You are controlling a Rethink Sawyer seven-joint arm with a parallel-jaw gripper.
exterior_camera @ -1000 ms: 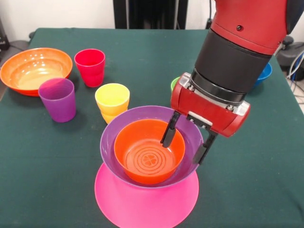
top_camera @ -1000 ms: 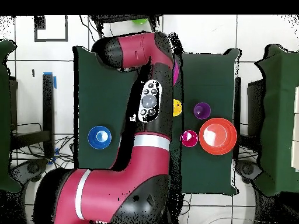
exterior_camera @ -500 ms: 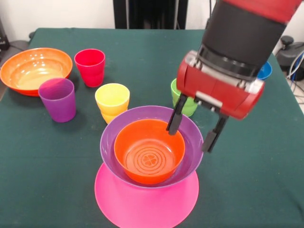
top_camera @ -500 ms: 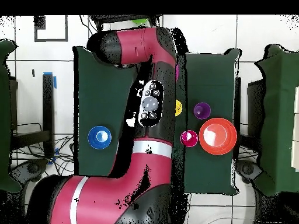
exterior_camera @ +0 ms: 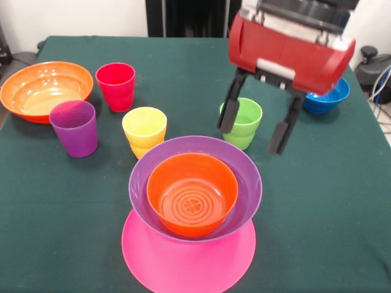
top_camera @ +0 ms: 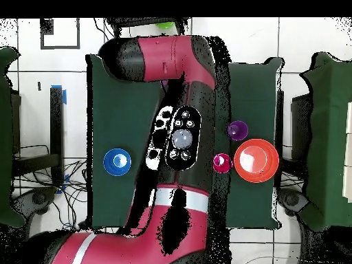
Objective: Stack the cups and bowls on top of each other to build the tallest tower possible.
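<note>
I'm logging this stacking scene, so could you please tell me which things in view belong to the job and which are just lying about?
Job:
tower: pink base, purple bowl, small orange bowl
red cup, purple cup, yellow cup, green cup
large orange bowl, blue bowl
gripper, open, empty

Lying about:
nothing else on the table

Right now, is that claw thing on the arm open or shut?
Open. The gripper hangs above the table with its two black fingers spread wide apart, and nothing is between them.
</note>
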